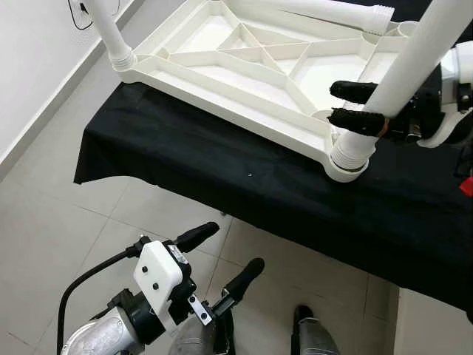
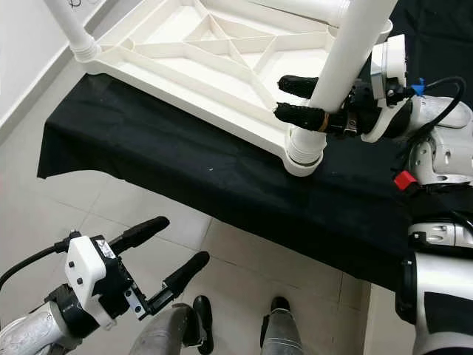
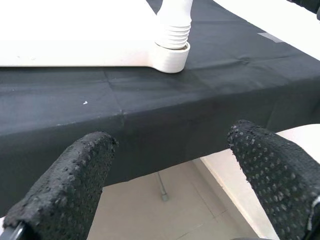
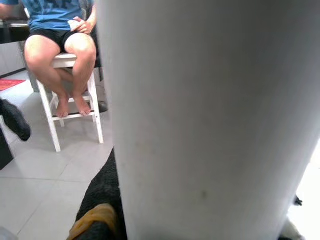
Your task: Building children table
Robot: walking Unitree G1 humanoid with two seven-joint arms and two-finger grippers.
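1. White plastic tabletop (image 1: 244, 63) lies upside down on a table draped in black cloth (image 1: 222, 177); its ribbed underside faces up.
2. Near leg (image 1: 414, 66) stands tilted in the corner socket (image 1: 347, 159) closest to the robot. A ribbed collar sits at the leg's base, just above the socket.
3. Right gripper (image 1: 355, 106) pinches the near leg just above the collar, one black finger on each side of the tube. The right wrist view is taken up mostly by the white tube.
4. Second leg (image 1: 111, 33) stands in the far left corner socket.
5. Third leg (image 1: 325, 11) lies across the far side of the tabletop; whether it touches the ribs is hard to judge.
6. Left gripper (image 1: 222, 259) is held above table-top height over the tiled floor (image 1: 66, 207), in front of the table edge and well apart from the tabletop. Its fingers are spread, holding nothing.
7. In the right wrist view, a person (image 4: 57, 30) sits on a white stool (image 4: 75, 100) beyond the leg.
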